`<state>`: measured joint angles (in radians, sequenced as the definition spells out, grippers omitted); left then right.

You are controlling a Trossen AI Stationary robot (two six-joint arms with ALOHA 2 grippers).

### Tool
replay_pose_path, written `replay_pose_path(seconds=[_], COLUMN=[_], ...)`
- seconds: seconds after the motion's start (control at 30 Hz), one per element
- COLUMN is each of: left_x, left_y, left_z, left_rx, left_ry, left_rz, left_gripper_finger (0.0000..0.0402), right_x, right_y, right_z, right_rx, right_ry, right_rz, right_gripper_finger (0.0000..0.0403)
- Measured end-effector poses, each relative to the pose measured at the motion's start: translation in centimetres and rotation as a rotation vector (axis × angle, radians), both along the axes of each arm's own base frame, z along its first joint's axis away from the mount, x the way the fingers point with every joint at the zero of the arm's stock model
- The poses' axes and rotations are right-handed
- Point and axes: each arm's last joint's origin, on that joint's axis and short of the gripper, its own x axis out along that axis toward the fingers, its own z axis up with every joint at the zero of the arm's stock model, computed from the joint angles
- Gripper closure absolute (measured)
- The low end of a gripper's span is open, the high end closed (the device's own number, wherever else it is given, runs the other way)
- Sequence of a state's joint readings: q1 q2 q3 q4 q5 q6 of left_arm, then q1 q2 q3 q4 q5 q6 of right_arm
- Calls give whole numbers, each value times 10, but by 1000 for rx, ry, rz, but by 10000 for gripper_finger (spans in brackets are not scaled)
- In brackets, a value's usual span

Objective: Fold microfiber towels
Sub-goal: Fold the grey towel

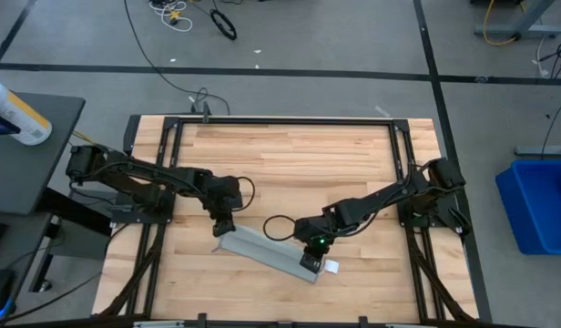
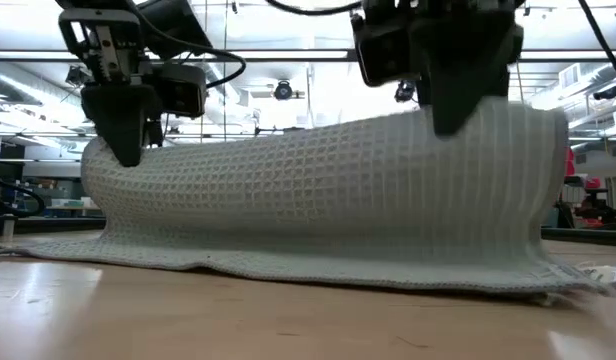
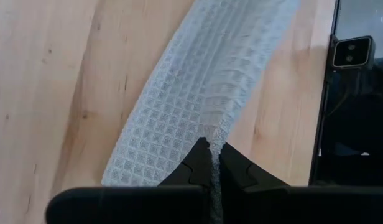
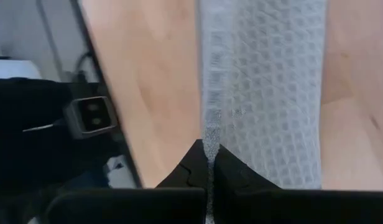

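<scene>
The left gripper is clamped narrow on the towel's raised edge, the cloth pinched between its fingertips in its own wrist view. The right gripper is pinched just as tight on the same edge at the towel's other end, its fingertips closed with the fabric running up between them.

Between the two, the microfiber towel lies at about six o'clock on the table, a long narrow strip slanting from roughly eight o'clock at the left gripper down toward five o'clock at the right. In the low view the held edge arches up off the wood while the lower edge trails on the surface (so the cloth hangs like a low curtain between the arms). A small white tag pokes out at the right end.

My reading is that a first fold is under way: the lifted edge has yet to be laid onto the opposite side. Releasing, flattening and any further fold in the other direction remain to do.
</scene>
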<state>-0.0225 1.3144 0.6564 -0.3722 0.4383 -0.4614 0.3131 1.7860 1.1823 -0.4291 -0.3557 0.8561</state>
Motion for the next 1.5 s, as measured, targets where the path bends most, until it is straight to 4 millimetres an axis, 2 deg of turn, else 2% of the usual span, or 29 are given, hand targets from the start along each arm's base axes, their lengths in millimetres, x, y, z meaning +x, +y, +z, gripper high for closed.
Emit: replay_pose_path(seconds=[0.17,0.33,0.83,1.3,1.5], left_x=[-5,-12,-20,-17,-18], left_y=[0,1,6,6,5], left_z=[-14,-25,-39,-37,-37], left_rx=[-31,-24,-49,-56,-54], left_ry=[3,25,9,-32,-31], left_rz=[52,74,102,78,74], left_gripper_finger=[394,394,394,389,389], right_x=[7,10,13,12,13], right_y=[6,6,-2,4,4], right_z=[-19,-28,-28,-28,-28], right_rx=[6,-4,-6,0,-7], right_ry=[27,43,31,28,15], right_rz=[-6,-19,-16,-15,-21], right_gripper_finger=[403,403,401,400,383])
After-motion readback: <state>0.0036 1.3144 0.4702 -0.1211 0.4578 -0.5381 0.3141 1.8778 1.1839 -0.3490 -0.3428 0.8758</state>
